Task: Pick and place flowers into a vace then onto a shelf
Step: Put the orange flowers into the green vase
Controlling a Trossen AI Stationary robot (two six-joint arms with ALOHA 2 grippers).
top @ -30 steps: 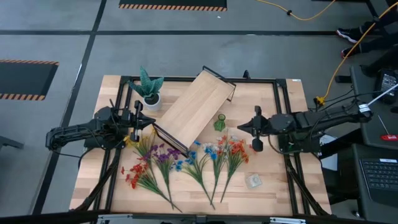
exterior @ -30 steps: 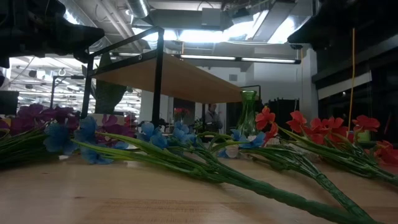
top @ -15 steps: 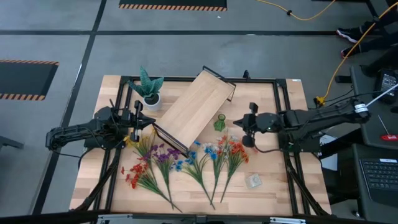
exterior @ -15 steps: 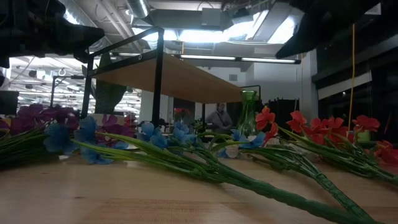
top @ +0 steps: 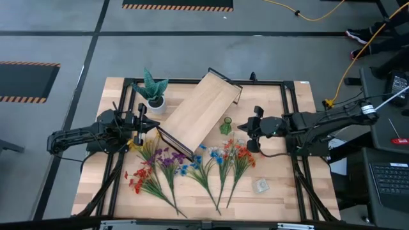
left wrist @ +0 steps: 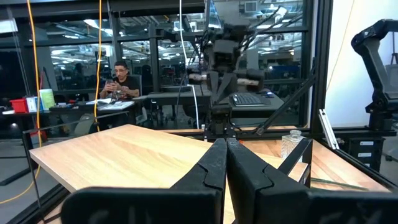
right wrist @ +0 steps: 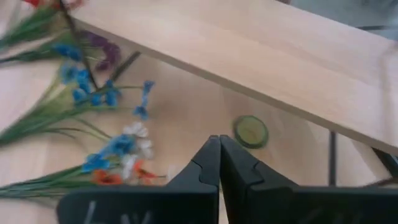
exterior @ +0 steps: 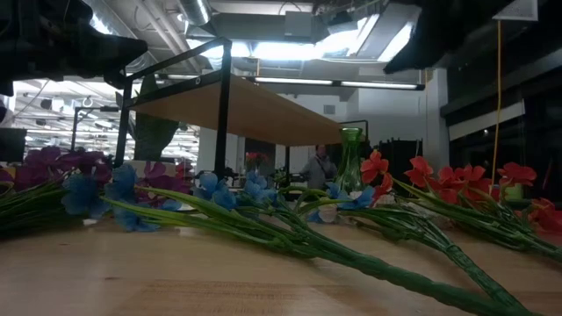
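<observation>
My right gripper (top: 248,135) has its fingers pressed flat together with nothing between them, and it's hanging over the table just to the side of the vace (top: 226,125). From the right wrist view I'm looking down past the fingertips (right wrist: 219,144) onto the round green mouth of the vace, which stands upright on bare wood right beside the long edge of the shelf (top: 199,111).

My left gripper (top: 138,122) is pinched together too, empty, parked at the other end of the shelf, near its lower corner. Through the left wrist view I see the board stretching away in front of those fingers (left wrist: 227,163).

The shelf sits diagonally across the middle of the tabletop (top: 281,198), standing on its black legs. The flowers (top: 185,167) are all lying flat in a fan on the near side of the shelf: red and purple sprigs toward my left, blue in the middle, orange-red ones closest to my right gripper. In the low view the vace shows between the blue and red blossoms.

A spiky plant in a white pot (top: 154,93) stands at the far left corner, and a small clear thing (top: 259,186) lies near the flower stems.
</observation>
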